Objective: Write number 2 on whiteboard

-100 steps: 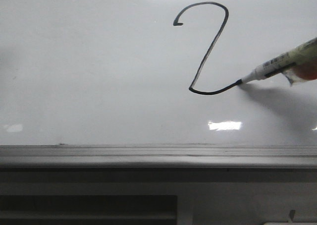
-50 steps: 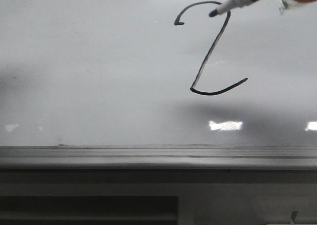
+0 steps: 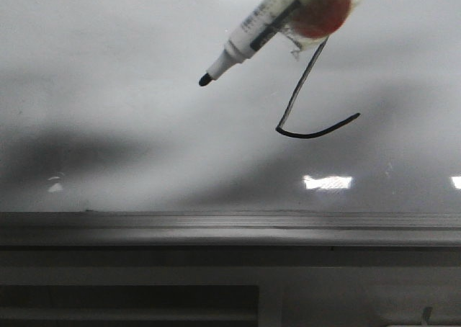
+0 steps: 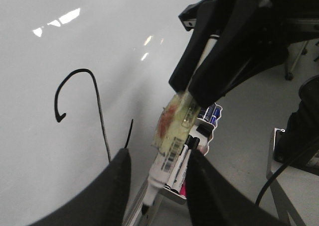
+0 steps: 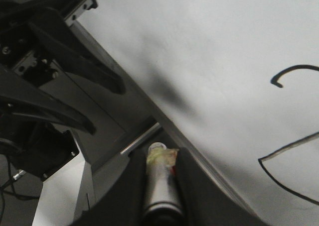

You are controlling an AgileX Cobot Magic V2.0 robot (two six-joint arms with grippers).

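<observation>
The number 2 (image 3: 301,91) is drawn in black on the whiteboard (image 3: 108,75); its hooked top is hidden behind the marker (image 3: 252,39), and its diagonal and curved base show. The marker's black tip (image 3: 205,80) points down-left, off the line. My right gripper (image 5: 159,159) is shut on the marker (image 5: 160,186); it also shows in the left wrist view (image 4: 192,91), clamping the marker (image 4: 174,136). My left gripper (image 4: 158,159) is open and holds nothing. Most of the 2 (image 4: 94,91) shows there.
A grey metal tray edge (image 3: 230,226) runs along the board's bottom, with a dark panel (image 3: 130,302) below it. A small holder with spare markers (image 4: 207,124) hangs by the tray. The left arm (image 5: 45,86) is near the board's edge.
The marker left the end of the base stroke, rose off the board, then swung left and nearer the camera. It now covers the top of the 2.
</observation>
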